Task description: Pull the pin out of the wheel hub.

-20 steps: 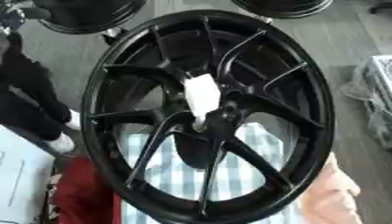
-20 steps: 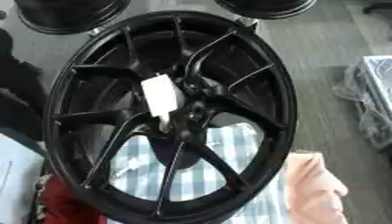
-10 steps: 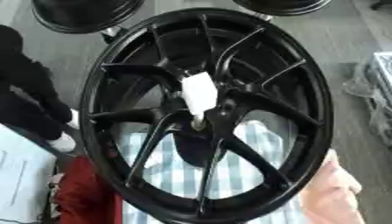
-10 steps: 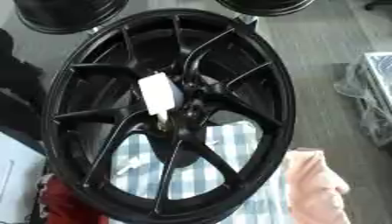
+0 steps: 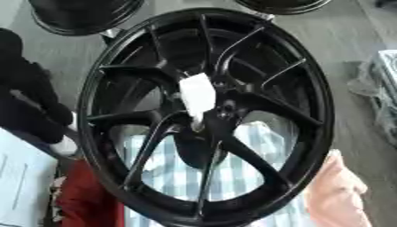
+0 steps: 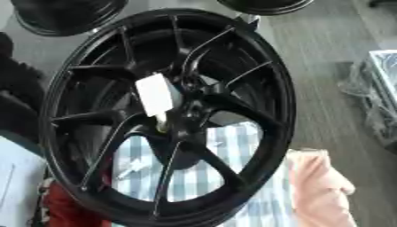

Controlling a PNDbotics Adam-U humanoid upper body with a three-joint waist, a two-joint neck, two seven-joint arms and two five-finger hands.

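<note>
At nine o'clock you've got only a person's legs in black trousers (image 5: pixel 31 102), no hand showing, so I can't tell its grip. Dead centre, the pin (image 5: pixel 197 95), white-capped, sits in the wheel hub (image 5: pixel 221 111); the pull is still ahead. Striped cloth (image 5: pixel 178 173) behind at six, grey floor (image 5: pixel 353 48) at two.

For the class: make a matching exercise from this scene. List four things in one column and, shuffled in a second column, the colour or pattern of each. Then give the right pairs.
Things:
1. wheel
2. tag at the hub
3. cloth seen through the spokes
4. cloth at the lower right

Colours:
A. pink
B. black
C. white
D. blue and white check

Pairs: 1-B, 2-C, 3-D, 4-A
</note>
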